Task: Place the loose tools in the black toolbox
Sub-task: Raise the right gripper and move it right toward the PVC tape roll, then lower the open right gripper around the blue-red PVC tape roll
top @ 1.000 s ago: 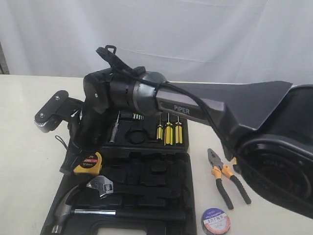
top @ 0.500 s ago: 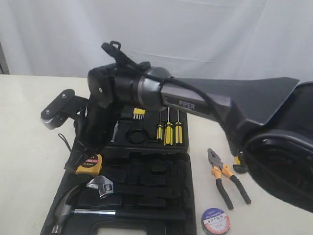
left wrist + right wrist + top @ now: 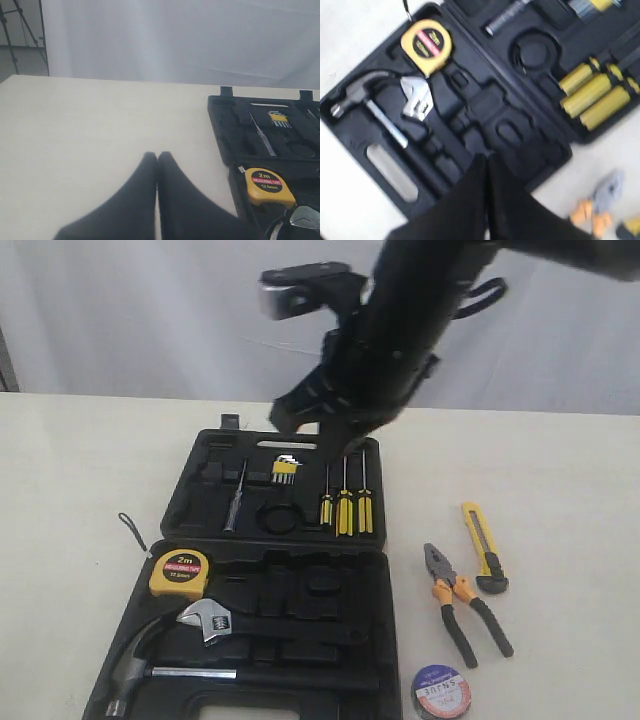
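Note:
The black toolbox (image 3: 300, 540) lies open on the table. The yellow tape measure (image 3: 180, 573) rests in the far-left corner of its near tray, also seen in the left wrist view (image 3: 267, 186) and the right wrist view (image 3: 426, 45). Right of the box lie the orange-handled pliers (image 3: 455, 602), the yellow-black utility knife (image 3: 484, 545) and the black tape roll (image 3: 441, 690). My right gripper (image 3: 330, 435) hangs high over the box's far half, shut and empty (image 3: 486, 159). My left gripper (image 3: 157, 156) is shut with nothing in it, over bare table left of the box; the exterior view does not show it.
In the box sit a hammer (image 3: 150, 660), a silver adjustable wrench (image 3: 205, 620), three yellow-handled screwdrivers (image 3: 345, 510) and a hex key set (image 3: 285, 470). A white curtain hangs behind the table. The right wrist view catches the blurred pliers (image 3: 600, 205).
The right arm has lifted up and to the right, away from the tape measure, which now lies in the far-left corner of the box's near tray.

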You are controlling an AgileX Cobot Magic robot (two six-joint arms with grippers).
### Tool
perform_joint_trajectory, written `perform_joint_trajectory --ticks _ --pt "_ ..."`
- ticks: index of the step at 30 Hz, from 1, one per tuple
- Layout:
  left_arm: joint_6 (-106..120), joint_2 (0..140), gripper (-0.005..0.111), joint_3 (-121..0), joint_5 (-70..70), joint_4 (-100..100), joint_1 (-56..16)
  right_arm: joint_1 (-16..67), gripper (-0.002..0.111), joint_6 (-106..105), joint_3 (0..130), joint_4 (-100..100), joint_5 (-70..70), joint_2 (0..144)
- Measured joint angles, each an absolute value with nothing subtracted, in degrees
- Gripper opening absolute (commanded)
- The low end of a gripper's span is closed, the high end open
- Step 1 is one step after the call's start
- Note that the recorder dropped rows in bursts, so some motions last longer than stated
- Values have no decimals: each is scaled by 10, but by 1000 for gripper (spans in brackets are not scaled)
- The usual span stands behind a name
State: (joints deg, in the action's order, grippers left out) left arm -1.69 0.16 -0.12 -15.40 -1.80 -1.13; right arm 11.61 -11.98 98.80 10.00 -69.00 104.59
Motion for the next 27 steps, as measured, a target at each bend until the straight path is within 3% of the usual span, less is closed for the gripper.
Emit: perform_joint_trajectory --ticks 9,16,20,24,27 --pt "-17 2 0 -1 -154 -17 -11 72 -1 -44 685 88 -700 818" --pt "-17 2 0 -1 -154 -17 -11 70 1 -37 523 85 -622 789" --pt "-17 2 0 -1 -154 -17 -11 70 25 -35 489 85 -576 795" --pt "-17 2 0 -1 -154 -17 -11 70 67 -33 488 85 -552 803" --pt "-17 2 0 -1 -154 -17 -11 70 69 -33 488 85 -541 804"
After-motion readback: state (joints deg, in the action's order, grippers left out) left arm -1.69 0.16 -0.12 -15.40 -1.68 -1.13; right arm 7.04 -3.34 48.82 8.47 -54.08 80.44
